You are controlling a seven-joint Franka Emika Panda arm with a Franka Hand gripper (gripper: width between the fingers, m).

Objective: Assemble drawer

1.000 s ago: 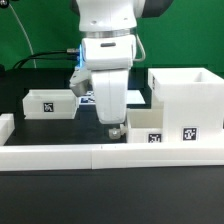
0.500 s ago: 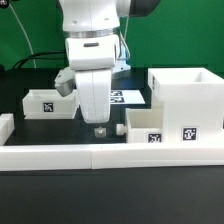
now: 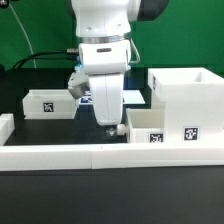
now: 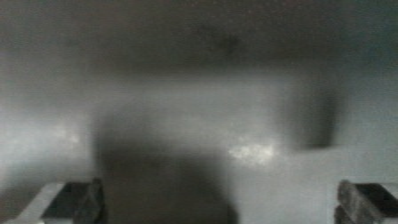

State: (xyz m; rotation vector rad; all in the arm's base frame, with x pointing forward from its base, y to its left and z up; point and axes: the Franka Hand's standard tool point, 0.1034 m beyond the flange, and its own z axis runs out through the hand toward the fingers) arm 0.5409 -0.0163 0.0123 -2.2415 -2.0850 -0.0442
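Note:
The drawer's tall hollow white housing (image 3: 185, 100) stands at the exterior view's right, with a tag on its front. One small white tray (image 3: 148, 124) sits against the housing's left side. The other tray (image 3: 48, 102) sits at the far left. My gripper (image 3: 111, 129) hangs low over the table, just left of the tray by the housing, up against its knob. The wrist view is heavily blurred. It shows my gripper (image 4: 222, 200) with its two fingers (image 4: 71, 200) wide apart at the picture's edges and nothing sharp between them.
A long low white border wall (image 3: 95, 155) runs along the front. The marker board (image 3: 137, 97) lies behind my arm, mostly hidden. Cables and a green backdrop are at the back left.
Half a second ago my arm had swung toward the exterior view's left. It is now back to the right, near the tray by the housing. The housing and the tray beside it have shifted slightly to the right.

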